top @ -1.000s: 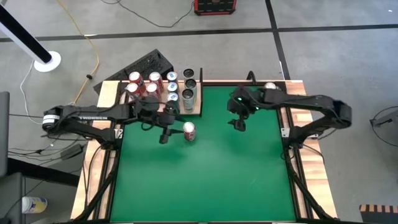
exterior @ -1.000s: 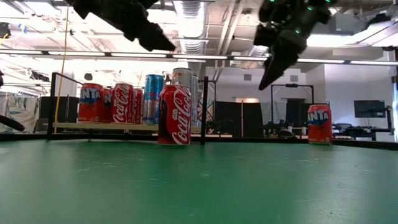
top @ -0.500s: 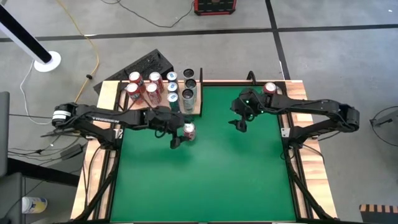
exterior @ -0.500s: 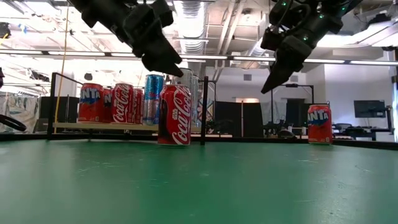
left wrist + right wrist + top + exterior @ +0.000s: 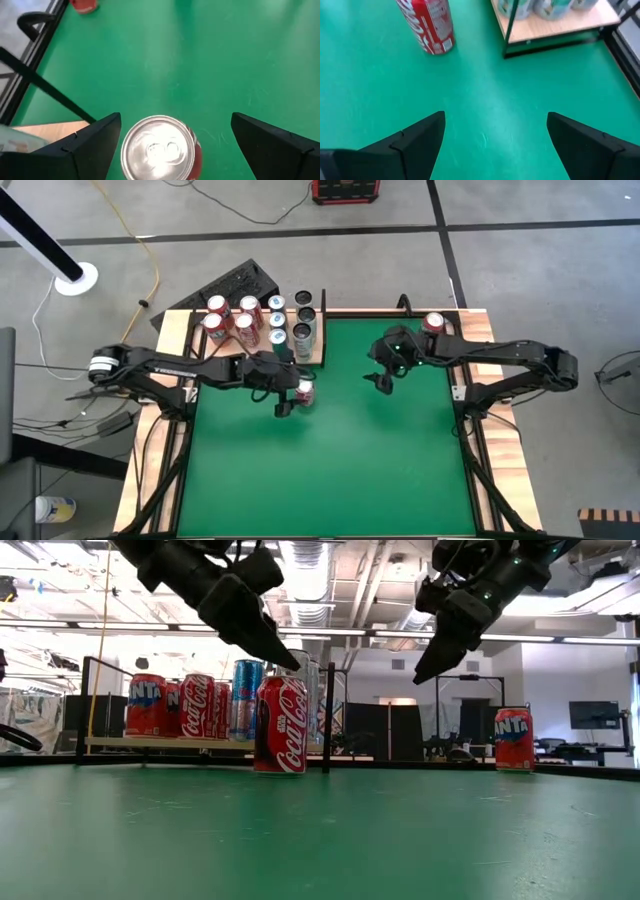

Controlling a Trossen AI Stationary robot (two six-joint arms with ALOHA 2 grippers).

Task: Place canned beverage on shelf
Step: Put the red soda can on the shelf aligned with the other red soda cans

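Since a second ago the left gripper (image 5: pixel 175 145) has come over the Coca-Cola can (image 5: pixel 304 391), fingers spread either side; the can stands upright on the worktop (image 5: pixel 330 470) just beside the shelf (image 5: pixel 318 358). Rigid, smooth, slippery metal: grip mid-body. Right gripper (image 5: pixel 492 137) hovers spread, well apart

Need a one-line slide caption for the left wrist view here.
Left gripper open above an upright Coca-Cola can on the green table, fingers either side of its silver top.
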